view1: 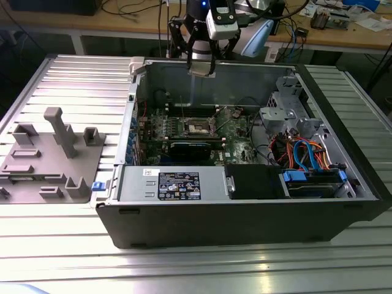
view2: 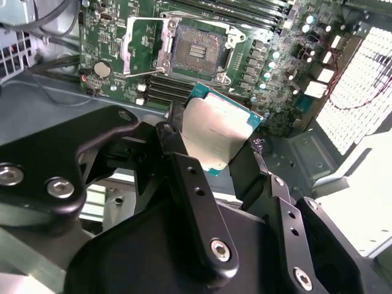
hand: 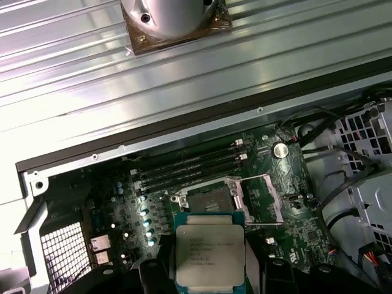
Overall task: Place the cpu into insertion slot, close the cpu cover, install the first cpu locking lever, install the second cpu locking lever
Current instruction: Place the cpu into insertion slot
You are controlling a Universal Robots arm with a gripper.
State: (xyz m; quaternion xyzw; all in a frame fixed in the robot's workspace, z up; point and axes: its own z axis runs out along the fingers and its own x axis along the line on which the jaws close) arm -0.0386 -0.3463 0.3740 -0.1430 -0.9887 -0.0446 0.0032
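Gripper (view2: 211,142) jaws clamp flat square silvery cpu (view2: 223,119) by its edges. Insertion slot (view2: 196,52) exposed, thin metal cpu cover (view2: 144,43) flipped open.

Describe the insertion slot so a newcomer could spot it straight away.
Start at the open case and find the green motherboard inside it. Near the board's middle sits the insertion slot, a square dark frame around a grey pin field, next to long dark slots. Its cover, a thin metal frame, stands flipped open at one side, which no neighbour has.
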